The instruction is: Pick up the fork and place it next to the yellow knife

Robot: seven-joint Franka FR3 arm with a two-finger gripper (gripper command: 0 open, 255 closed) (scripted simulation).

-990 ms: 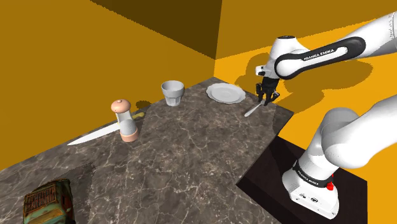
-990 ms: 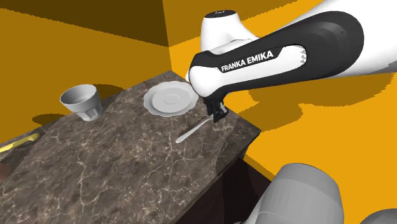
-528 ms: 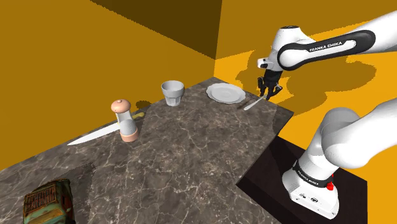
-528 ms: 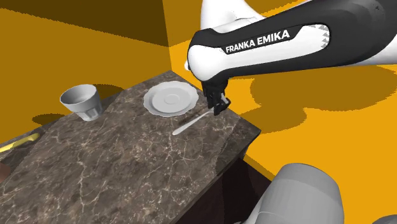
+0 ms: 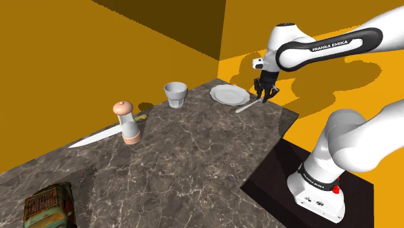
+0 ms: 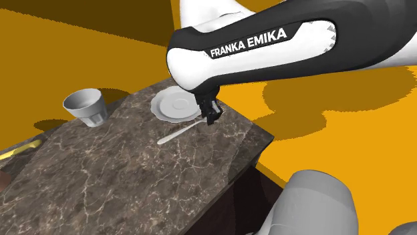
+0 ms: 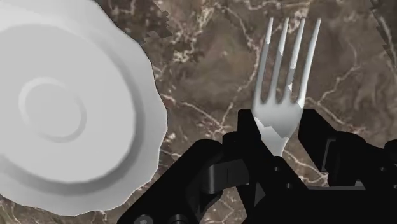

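Fork (image 7: 286,70), pale grey: handle clasped in the black pincer (image 7: 280,124), tines pointing away from it; low over the dark marbled desk (image 5: 194,155), just beside white plate (image 7: 63,114); grey cup (image 5: 175,94) beyond; yellow-handled knife (image 5: 97,136) well apart.

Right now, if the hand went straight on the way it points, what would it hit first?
Likely the marble countertop beside the white plate, though the fork clasped in the hand should touch first; height unclear.

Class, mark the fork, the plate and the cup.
Pale grey four-tined fork (image 7: 278,105): wrist view, base of tines.
Round white plate (image 5: 228,94): shoulder view, bare centre.
Grey tapered cup (image 5: 175,98): shoulder view, outer wall.
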